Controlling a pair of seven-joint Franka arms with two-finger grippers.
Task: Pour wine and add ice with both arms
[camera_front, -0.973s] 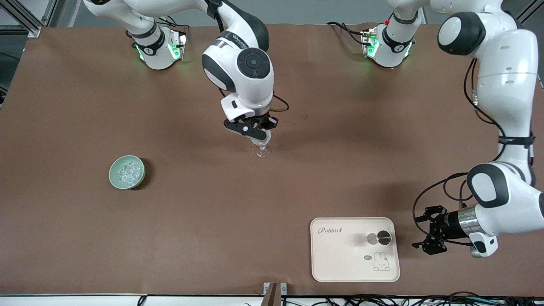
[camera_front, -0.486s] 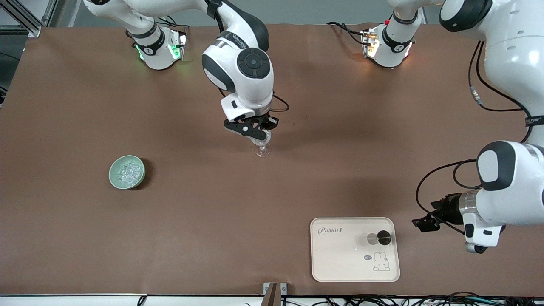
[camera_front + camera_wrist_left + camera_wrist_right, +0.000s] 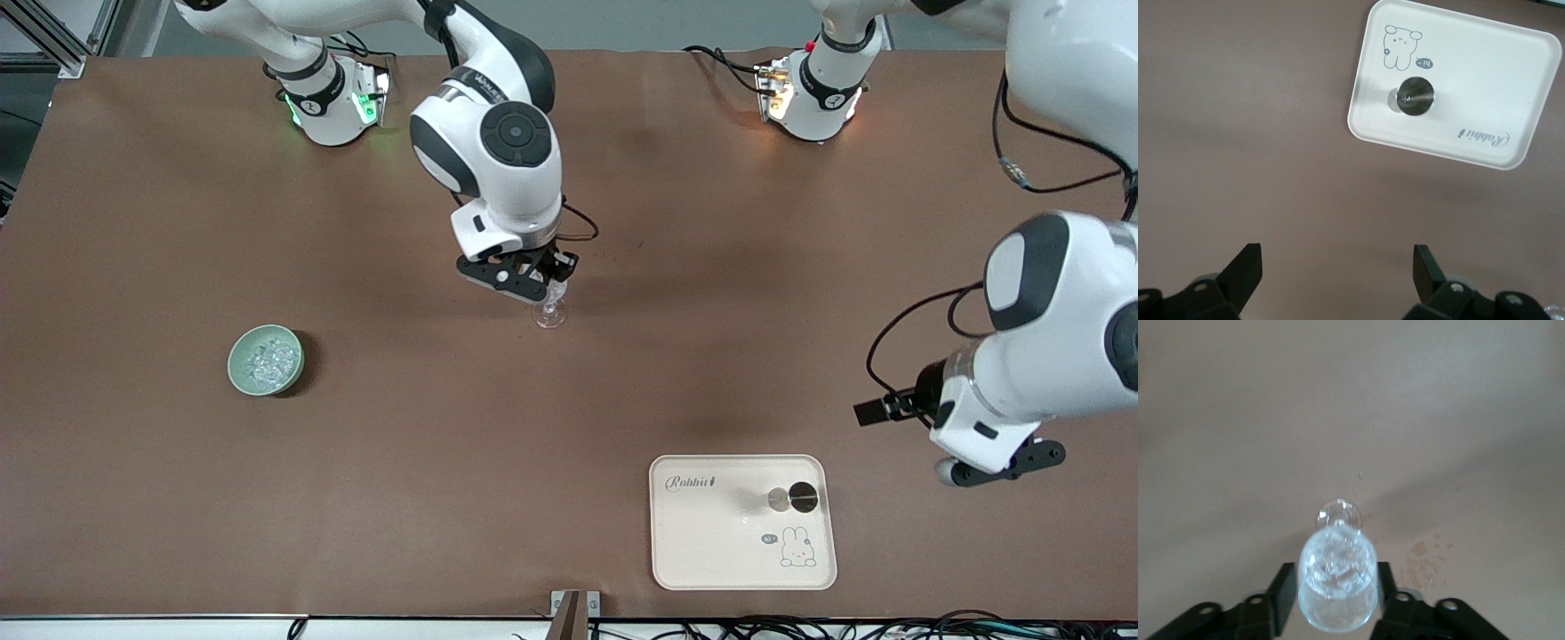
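Since a second ago the left arm has swung up and away from the tray: its left gripper has turned to face down at the table, over bare brown cloth just off the tray's corner toward the left arm's end, fingers spread wide with nothing between them. The left base light went from green to orange. The right arm shifted only slightly; its right gripper still sits at mid-table with fingers set on either side of the bowl of the wine glass, which stands upright on the cloth with its foot down. From the right wrist the glass holds clear glinting ice; I can't tell whether the fingers press the glass or just flank it. More ice cubes remain in the pale green bowl, toward the right arm's end and nearer the front camera than the glass. A small steel cup stands on the tray beside the rabbit print, untouched
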